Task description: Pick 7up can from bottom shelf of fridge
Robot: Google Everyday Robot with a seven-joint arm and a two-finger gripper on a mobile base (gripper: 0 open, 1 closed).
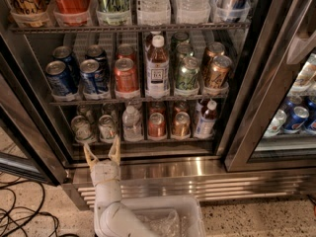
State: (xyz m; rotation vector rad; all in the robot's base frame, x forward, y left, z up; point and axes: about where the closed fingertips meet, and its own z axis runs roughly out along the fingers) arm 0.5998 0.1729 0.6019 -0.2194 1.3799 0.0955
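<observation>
Hovering below the dark wire bottom shelf of the stainless-steel fridge, the white two-finger gripper gapes empty; the pale silvery 7up can stands ungrasped just above, grasp and lift remaining

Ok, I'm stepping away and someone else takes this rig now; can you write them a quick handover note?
Gripper: jaws open, empty, low before the fridge base, below the left end of the bottom shelf.
7up can: upright at the front of the second lane from the left, untouched; a similar pale can stands to its left.
Done: only the approach.
Left: reach in, close on the 7up can, lift it out.
</observation>
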